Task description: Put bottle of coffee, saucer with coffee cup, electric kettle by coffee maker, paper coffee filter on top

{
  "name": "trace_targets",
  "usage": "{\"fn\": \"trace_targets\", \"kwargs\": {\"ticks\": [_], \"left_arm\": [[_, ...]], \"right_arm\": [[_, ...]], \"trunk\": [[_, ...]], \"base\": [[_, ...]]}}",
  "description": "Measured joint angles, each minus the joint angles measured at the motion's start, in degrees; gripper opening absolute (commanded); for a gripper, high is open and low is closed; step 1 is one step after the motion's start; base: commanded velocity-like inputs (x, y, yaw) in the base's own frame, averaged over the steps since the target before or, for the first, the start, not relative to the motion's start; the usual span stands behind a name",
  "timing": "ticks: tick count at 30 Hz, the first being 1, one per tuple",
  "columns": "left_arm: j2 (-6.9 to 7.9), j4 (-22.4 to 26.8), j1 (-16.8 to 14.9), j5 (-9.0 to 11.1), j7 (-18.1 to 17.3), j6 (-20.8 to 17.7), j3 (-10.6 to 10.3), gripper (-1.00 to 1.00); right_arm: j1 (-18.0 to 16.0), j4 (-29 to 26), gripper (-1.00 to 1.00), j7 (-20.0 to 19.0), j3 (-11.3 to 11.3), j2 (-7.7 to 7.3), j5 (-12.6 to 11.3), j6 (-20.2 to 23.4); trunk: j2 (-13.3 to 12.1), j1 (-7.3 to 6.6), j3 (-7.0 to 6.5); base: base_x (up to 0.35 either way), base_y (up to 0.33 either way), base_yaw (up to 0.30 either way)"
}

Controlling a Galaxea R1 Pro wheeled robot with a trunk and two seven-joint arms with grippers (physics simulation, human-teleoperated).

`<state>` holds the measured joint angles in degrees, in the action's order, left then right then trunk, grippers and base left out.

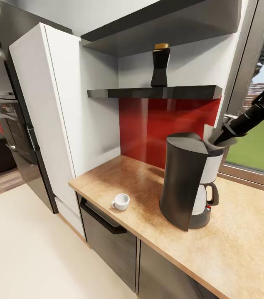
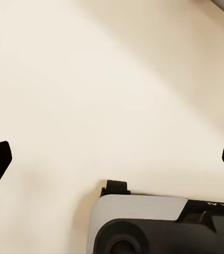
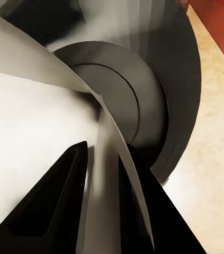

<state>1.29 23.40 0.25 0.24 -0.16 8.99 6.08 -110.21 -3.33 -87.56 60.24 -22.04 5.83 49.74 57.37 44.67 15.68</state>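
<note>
The tall dark-grey coffee maker stands on the light-brown kitchen countertop. My right gripper is right above its top, shut on the paper coffee filter; in the right wrist view the pale filter is pinched between the black fingers over the machine's round top. The black bottle of coffee with a yellow lid stands on the glossy black kitchen shelf. A white coffee cup sits near the counter's front edge. My left gripper hangs open over the floor.
A red splashback backs the counter. A tall white cabinet stands left of it, with a dark oven unit beyond. A grey overhead unit hangs above the shelf. A window is at the right. The cream floor lies at the left.
</note>
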Motion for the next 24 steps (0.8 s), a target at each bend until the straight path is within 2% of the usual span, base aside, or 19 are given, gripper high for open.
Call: {"fn": "trace_targets", "kwargs": {"ticks": [23,24], "left_arm": [[0.02,0.0,0.0,0.0,0.0,0.0,0.0,1.0],[0.02,0.0,0.0,0.0,0.0,0.0,0.0,1.0]], "right_arm": [[0.6,0.0,-1.0,0.0,0.0,0.02,0.1,0.0],[0.6,0.0,1.0,0.0,0.0,0.02,0.1,0.0]], "trunk": [[0.0,0.0,0.0],[0.0,0.0,0.0]], "base": [[0.0,0.0,0.0],[0.0,0.0,0.0]]}}
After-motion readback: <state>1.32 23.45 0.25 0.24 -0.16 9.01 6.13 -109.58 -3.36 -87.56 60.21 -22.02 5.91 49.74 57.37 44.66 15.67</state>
